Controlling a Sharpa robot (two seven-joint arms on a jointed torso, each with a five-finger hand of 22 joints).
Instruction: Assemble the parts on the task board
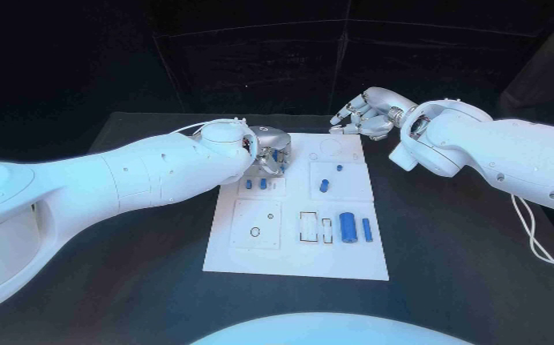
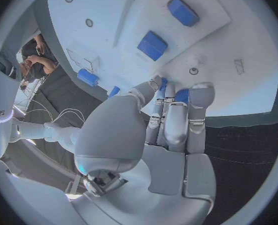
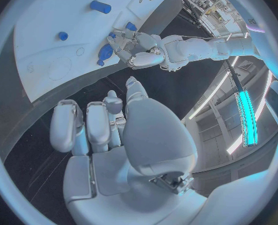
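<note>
The white task board (image 1: pixel 237 249) lies in the middle of the black table. My left hand (image 1: pixel 271 151) hovers over its far left corner with the fingers curled down; in the left wrist view the fingertips (image 2: pixel 195 92) pinch a small blue part (image 2: pixel 181 95) just above the board (image 2: pixel 251 50). Two small blue parts (image 1: pixel 256 184) lie next to that hand. A thick blue cylinder (image 1: pixel 347 222) and a thin one (image 1: pixel 367 229) lie near the board's right edge. My right hand (image 1: pixel 367 117) hangs past the far right corner, holding nothing, its fingers (image 3: pixel 101 125) apart.
More blue parts sit mid-board: a short one (image 1: pixel 326 184) and a peg (image 1: pixel 339 168). Outlined slots (image 1: pixel 313 227) and a round hole (image 1: pixel 255 232) mark the near half. Black curtains close off the back of the table.
</note>
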